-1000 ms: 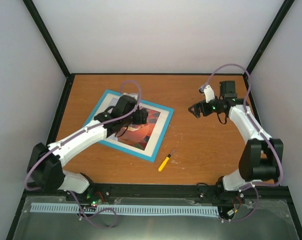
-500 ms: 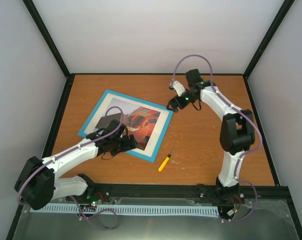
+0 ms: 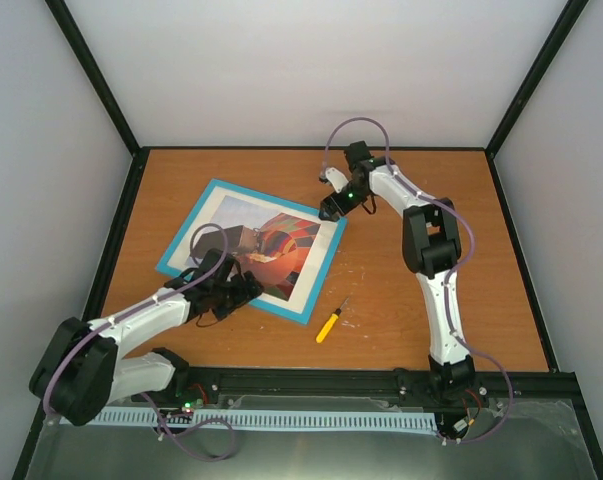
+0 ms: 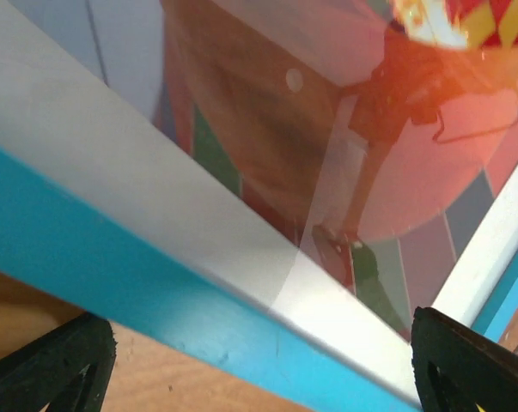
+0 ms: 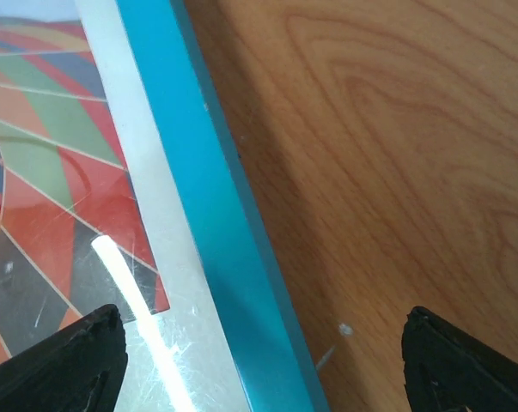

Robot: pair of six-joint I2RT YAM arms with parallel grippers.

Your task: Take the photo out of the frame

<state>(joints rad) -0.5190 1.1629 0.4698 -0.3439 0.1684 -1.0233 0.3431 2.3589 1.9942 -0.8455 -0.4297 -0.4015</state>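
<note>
Photo (image 3: 276, 245): balloon print, face up inside the frame (image 3: 187, 228), which lies flat and askew on the table (image 3: 421, 290), left of centre in the top view. A white mat (image 5: 160, 215) sits between print and turquoise edge. Reflections in the left wrist view suggest a glazing sheet over the print. Not yet removed. Left gripper (image 3: 239, 290): fingers spread wide, nothing held, low over the frame's lower edge, with the turquoise bar passing between my fingertips. Right gripper (image 3: 329, 210): fingers likewise apart, empty, at the frame's right-hand corner, straddling its edge and the bare wood beside it. Screwdriver (image 3: 328, 325): yellow handle, on the table just beside the frame's lower right edge. Step in hand, as I judge it: securing the frame at two opposite places so it can be raised or turned over to reach the back. Handling notes: bring one finger under the turquoise rim and one on top rather than pressing on the glazing; close on the rim only, squarely; lift both sides evenly, since a thin frame will likely slide or twist on smooth wood.
</note>
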